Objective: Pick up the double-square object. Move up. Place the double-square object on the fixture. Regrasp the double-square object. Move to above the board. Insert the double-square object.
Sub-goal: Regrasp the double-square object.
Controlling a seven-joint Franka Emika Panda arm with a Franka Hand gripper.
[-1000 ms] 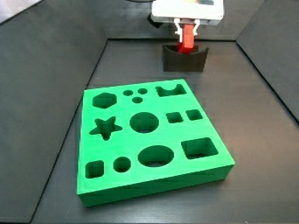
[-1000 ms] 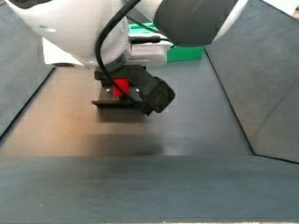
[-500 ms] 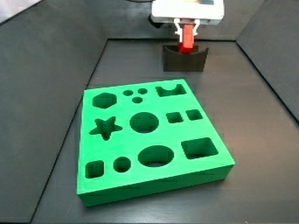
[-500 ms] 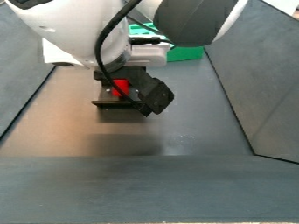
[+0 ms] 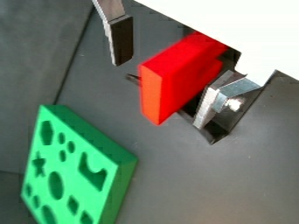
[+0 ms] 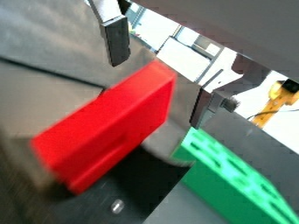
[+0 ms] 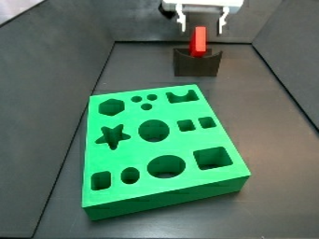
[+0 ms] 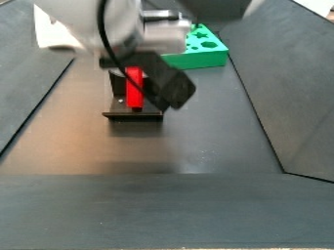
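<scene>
The small bright red stepped plastic block, the double-square object [image 7: 200, 41], stands upright in the notch of the small dark grey fixture [image 7: 197, 63] near the far edge of the table, its long axis vertical. The tool [image 7: 202, 13] hangs directly above it, and in a wrist view its silver fingers [image 5: 118, 33] stand open, one on each side of the red block [image 5: 179, 77] with gaps showing. The block has just been released, and the tool is rising clear. The large bright green slab with cut-out holes, the board [image 7: 159, 150], lies well apart, toward the near edge.
</scene>
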